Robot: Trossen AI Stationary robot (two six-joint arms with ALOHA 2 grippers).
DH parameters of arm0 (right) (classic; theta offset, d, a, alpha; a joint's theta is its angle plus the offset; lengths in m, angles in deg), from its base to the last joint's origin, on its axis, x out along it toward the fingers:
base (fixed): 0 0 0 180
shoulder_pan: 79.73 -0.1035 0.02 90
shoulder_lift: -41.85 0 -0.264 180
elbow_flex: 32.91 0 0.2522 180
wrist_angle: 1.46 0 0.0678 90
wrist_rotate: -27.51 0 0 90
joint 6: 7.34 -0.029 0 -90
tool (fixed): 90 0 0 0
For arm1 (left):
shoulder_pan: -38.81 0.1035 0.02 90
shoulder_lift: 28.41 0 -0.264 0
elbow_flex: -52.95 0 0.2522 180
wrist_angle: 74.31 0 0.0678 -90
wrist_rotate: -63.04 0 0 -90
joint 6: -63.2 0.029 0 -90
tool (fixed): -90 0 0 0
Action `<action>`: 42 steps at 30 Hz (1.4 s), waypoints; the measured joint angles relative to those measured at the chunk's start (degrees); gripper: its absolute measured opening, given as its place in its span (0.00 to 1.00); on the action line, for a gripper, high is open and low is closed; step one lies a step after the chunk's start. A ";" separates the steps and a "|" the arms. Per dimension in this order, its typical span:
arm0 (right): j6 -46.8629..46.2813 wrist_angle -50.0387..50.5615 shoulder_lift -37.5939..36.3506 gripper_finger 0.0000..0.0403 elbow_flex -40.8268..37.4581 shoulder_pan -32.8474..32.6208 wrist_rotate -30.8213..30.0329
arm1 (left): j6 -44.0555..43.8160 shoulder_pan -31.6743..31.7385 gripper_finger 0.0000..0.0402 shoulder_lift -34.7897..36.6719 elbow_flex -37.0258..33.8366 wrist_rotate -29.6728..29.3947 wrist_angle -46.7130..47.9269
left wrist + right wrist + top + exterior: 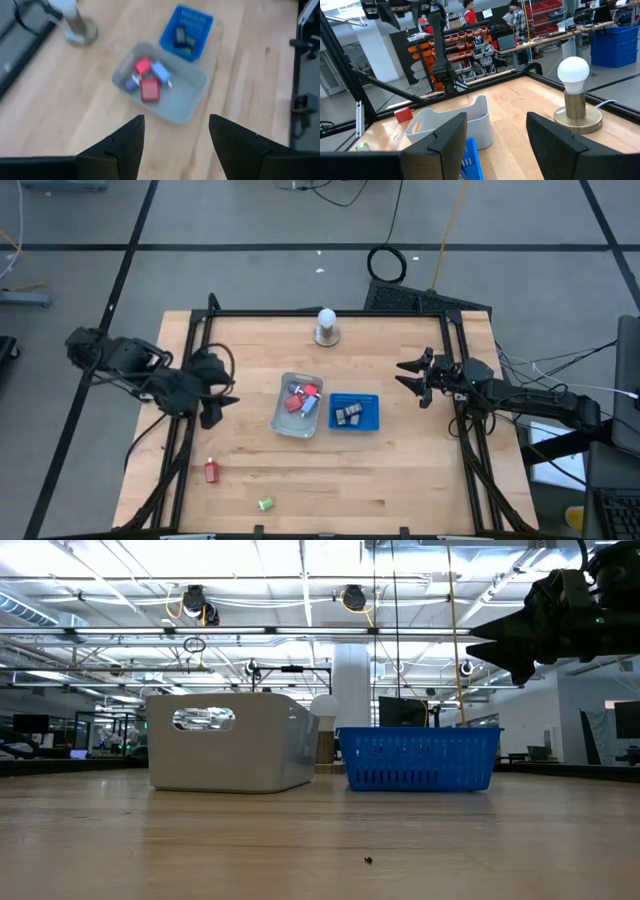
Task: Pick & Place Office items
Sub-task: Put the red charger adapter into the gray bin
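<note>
Several small office items, red, blue and purple [302, 399] [146, 80], lie in the clear tray [283, 420] [190, 95] at mid-table. Dark items [348, 414] [182, 38] sit in the blue basket [374, 424] [420, 758] right of it. A red item [212, 471] [403, 114] and a green item [265, 503] [362, 146] lie loose on the table near its front left. My left gripper [222, 406] [175, 127] hovers open left of the tray. My right gripper [409, 372] [496, 125] hovers open right of the basket. Neither holds anything.
A white ball on a round base [326, 326] [575, 95] stands near the table's far edge. A dark frame [330, 314] borders the table. Bare wood lies along the near edge. People stand in the room beyond the table in the right wrist view.
</note>
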 joint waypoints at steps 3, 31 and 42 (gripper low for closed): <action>-0.02 0.02 0.00 0.49 -0.04 0.00 0.00 | -6.44 -1.23 0.53 1.13 -0.03 1.66 3.59; -0.01 0.01 -0.01 0.49 -0.04 -0.02 0.00 | -74.29 -30.75 0.46 -4.68 -12.63 13.60 14.15; -0.02 0.00 0.00 0.49 -0.04 -0.02 -0.01 | -92.76 -33.69 0.46 -10.57 -15.31 14.04 12.28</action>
